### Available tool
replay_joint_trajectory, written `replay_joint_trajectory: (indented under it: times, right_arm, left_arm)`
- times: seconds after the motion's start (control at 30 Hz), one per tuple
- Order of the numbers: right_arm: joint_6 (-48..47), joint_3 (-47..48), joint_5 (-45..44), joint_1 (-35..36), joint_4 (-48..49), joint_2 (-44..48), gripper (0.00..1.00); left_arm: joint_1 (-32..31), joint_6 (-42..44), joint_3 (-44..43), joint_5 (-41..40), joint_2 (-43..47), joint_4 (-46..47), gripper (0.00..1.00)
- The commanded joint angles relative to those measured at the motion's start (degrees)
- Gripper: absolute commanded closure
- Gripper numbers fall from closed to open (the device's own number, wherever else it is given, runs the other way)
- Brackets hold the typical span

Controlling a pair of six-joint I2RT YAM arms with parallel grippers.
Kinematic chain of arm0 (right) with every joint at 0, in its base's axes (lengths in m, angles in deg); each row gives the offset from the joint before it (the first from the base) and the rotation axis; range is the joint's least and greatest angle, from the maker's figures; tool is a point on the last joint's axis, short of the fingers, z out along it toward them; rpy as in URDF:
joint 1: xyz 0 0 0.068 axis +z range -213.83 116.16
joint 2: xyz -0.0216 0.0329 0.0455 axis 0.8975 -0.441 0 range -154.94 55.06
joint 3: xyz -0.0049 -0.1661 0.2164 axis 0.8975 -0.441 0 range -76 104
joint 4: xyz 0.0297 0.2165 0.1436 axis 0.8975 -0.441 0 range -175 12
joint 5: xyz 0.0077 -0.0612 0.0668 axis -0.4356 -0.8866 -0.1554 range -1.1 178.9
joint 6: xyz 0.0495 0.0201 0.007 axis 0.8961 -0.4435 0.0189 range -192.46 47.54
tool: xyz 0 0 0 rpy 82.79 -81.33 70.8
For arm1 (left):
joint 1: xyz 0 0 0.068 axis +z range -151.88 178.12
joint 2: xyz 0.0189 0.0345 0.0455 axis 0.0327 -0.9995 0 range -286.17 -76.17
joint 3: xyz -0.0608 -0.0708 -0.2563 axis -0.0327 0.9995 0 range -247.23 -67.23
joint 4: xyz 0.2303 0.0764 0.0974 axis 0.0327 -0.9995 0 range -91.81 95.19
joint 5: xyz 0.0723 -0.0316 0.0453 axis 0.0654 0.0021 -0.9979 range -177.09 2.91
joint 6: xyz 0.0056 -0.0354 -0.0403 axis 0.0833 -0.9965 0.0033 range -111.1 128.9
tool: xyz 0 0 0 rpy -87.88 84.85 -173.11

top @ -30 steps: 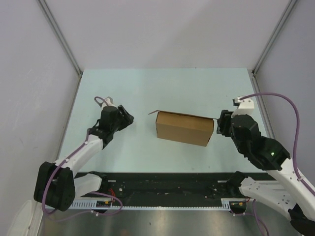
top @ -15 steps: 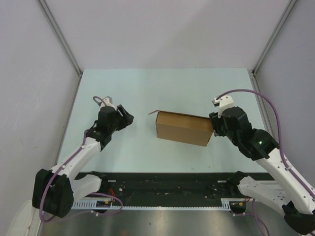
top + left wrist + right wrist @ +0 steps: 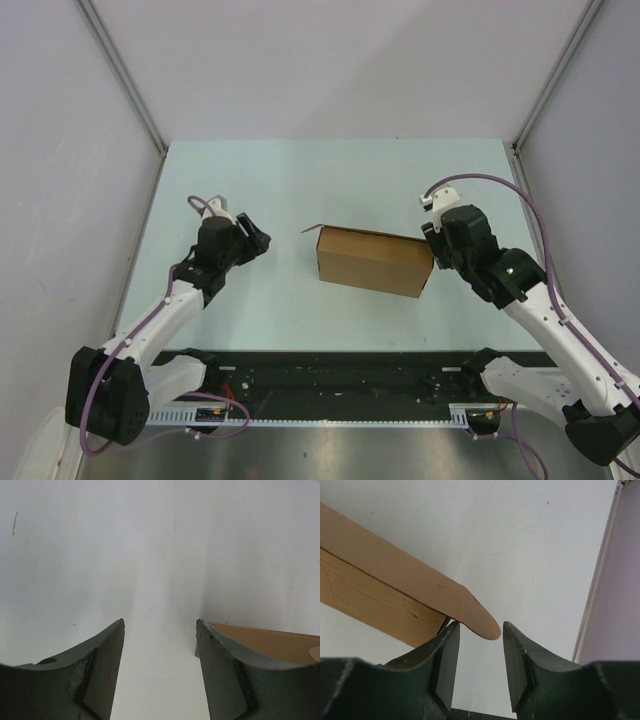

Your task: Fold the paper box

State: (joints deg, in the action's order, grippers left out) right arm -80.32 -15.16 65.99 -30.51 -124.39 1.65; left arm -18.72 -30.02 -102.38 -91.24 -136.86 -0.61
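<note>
One paper box, erected as a shallow brown rectangular carton, stands on the pale table just off centre toward 4 o'clock, its long side running 9 to 3 o'clock and a rounded flap projecting at its 3 o'clock end. The right gripper sits at that 3 o'clock end, jaws set to a narrow gap, with the flap tip lying just at the fingertips and not visibly clamped. The left gripper is at the box's 9 o'clock, apart from it, jaws wide with only bare table between them and one box corner showing beyond a finger
</note>
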Motion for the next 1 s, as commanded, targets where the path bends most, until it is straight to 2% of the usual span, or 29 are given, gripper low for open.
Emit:
replay_joint_trajectory:
  times: [0.0,0.13,0.43,0.6,0.73,0.77,0.83,0.87,0.97]
  right_arm:
    - [-1.8,1.7,0.2,-0.6,3.3,-2.0,0.57]
    - [-1.5,1.3,-0.3,-1.2,4.6,-3.6,0.60]
    - [-1.4,0.9,-1.1,-1.7,5.6,-3.4,0.78]
    - [-0.8,0.5,-1.0,-1.6,5.5,-2.8,0.82]
    - [-0.6,0.1,-0.9,-1.4,5.8,-2.8,0.82]
    - [-0.6,0.0,-1.0,-1.3,5.9,-2.8,0.82]
    - [-0.6,-0.2,-1.3,-1.0,5.9,-2.8,0.82]
    - [-0.5,-0.2,-1.4,-1.1,6.0,-2.8,0.82]
    - [-0.4,-0.2,-1.3,-0.7,6.0,-2.6,0.83]
  left_arm:
    - [0.6,1.6,-1.3,0.1,1.6,-0.5,0.35]
    - [0.8,2.1,-1.6,0.0,2.1,-0.8,0.35]
    - [1.1,2.4,-3.2,-0.8,4.1,-1.8,0.35]
    - [1.1,2.9,-4.1,2.5,6.7,0.4,0.35]
    - [1.1,6.5,-1.2,11.4,10.1,11.5,0.32]
    - [1.1,7.5,2.0,12.7,10.8,17.9,0.30]
    - [1.1,8.4,3.5,15.2,11.6,21.1,0.28]
    - [1.1,10.4,4.2,18.1,11.3,24.8,0.27]
    - [1.0,14.4,3.0,25.3,9.9,28.6,0.26]
